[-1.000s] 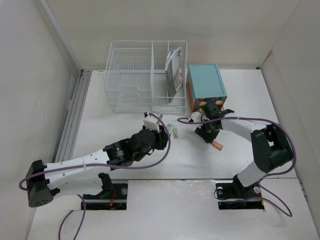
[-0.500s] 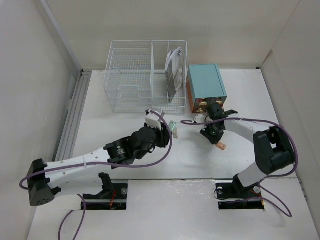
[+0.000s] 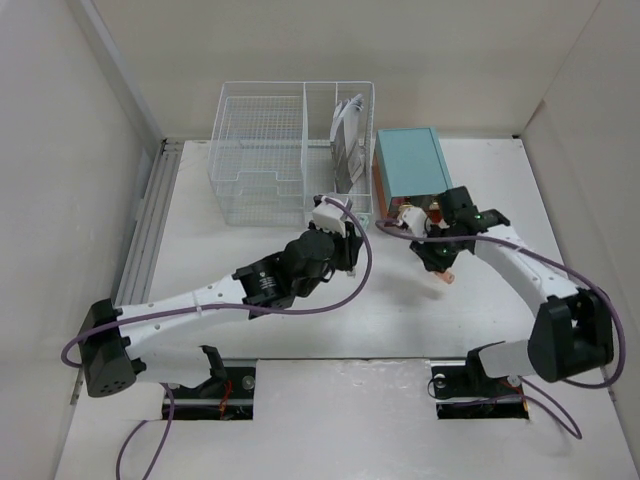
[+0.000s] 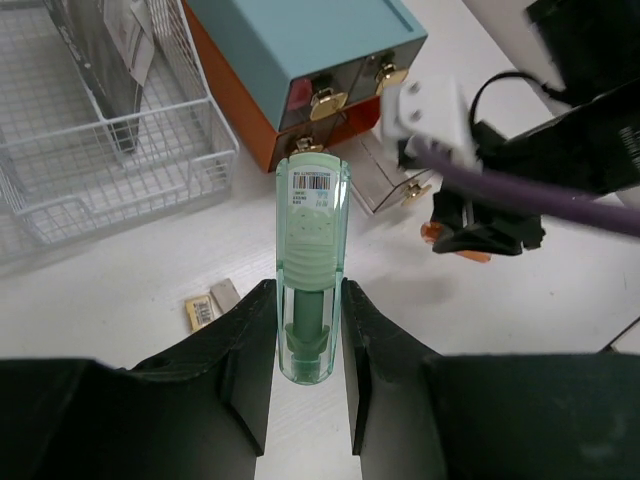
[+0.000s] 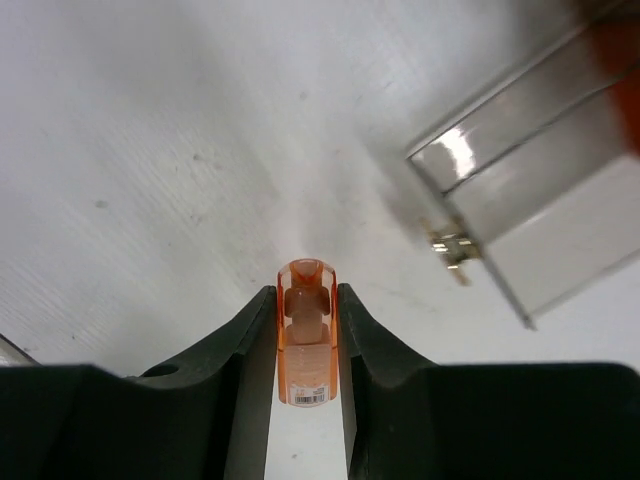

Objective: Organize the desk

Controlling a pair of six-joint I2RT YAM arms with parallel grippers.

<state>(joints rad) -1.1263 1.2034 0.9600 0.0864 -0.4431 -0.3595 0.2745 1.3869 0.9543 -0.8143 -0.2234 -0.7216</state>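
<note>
Tabletop: the white tabletop (image 3: 200,250) runs under both arms. A wire basket (image 3: 265,150) and a teal drawer box (image 3: 412,160) stand at its far side.
Left claw: the left claw (image 4: 308,300) is pinched narrow on a green translucent case (image 4: 312,230), which sticks out ahead of the fingers.
Right claw: the right claw (image 5: 305,295) is pressed against both sides of an orange translucent case (image 5: 306,370). The case is clear of the surface.
Drawer: one clear drawer (image 5: 520,230) stands pulled out, just beside the orange case.
Step, my guess: the orange case goes into that drawer.
Doing it well: lift it over the drawer wall, hold it level and let go low inside. Keep the left arm back until the right one clears, because the purple cable (image 4: 520,190) hangs between them.
Loose bits: two small paper tags (image 4: 212,303) lie near the basket.
Since a second ago: the left claw has moved far-side, from mid-tabletop up to the basket's corner. The right arm has unfolded, its elbow has swung out, and the orange case sits slightly farther right.
</note>
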